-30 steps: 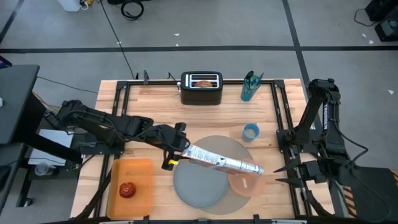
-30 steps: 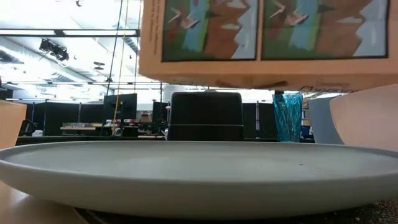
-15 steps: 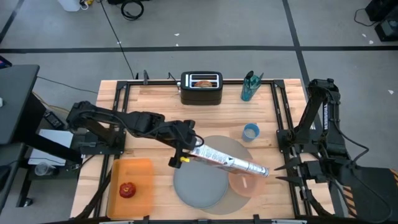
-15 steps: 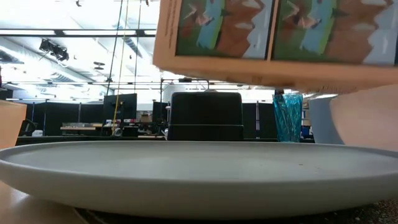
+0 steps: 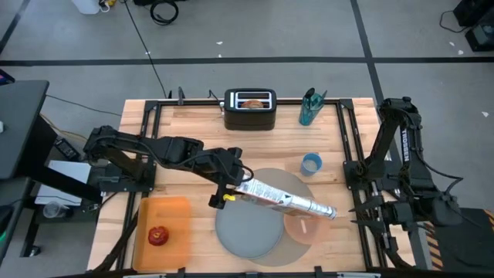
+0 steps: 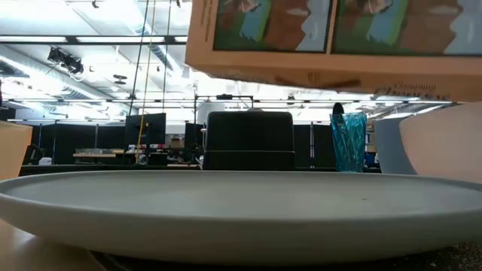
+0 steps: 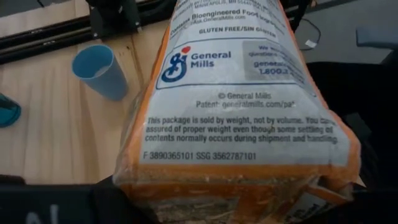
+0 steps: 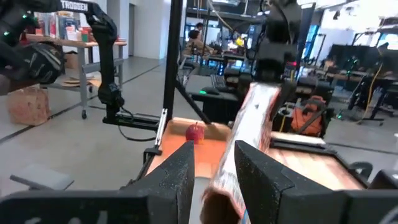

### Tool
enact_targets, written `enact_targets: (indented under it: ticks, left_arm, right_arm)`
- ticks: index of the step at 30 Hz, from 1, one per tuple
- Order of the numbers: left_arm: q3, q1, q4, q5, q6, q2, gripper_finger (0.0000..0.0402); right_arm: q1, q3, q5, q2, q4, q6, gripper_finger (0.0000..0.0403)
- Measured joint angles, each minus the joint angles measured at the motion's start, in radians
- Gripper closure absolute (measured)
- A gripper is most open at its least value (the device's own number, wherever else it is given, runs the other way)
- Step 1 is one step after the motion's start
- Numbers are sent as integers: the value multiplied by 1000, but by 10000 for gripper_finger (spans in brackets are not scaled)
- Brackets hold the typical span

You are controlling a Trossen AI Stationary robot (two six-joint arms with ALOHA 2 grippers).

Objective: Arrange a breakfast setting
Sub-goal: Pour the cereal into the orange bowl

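left end effector (image 5: 225,188) clamps cereal box (image 5: 284,201), tilted over pink bowl (image 5: 306,228); right end effector (image 5: 363,220) partly open, off table.

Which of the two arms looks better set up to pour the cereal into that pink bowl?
Left. Its gripper holds the cereal box, tipped with its far end over the pink bowl. The right gripper sits off at the table's edge, open and empty.
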Motion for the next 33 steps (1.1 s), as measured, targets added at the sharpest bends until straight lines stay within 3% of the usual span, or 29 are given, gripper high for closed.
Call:
enact_targets:
  ticks: [9,33]
  left_arm:
    - [63,0,-43,6,13,68,187]
    - [492,8,-365,-1,38,296,187]
  right_arm:
    - [-12,0,-19,0,45,-58,281]
    - [-12,0,-13,0,60,-103,281]
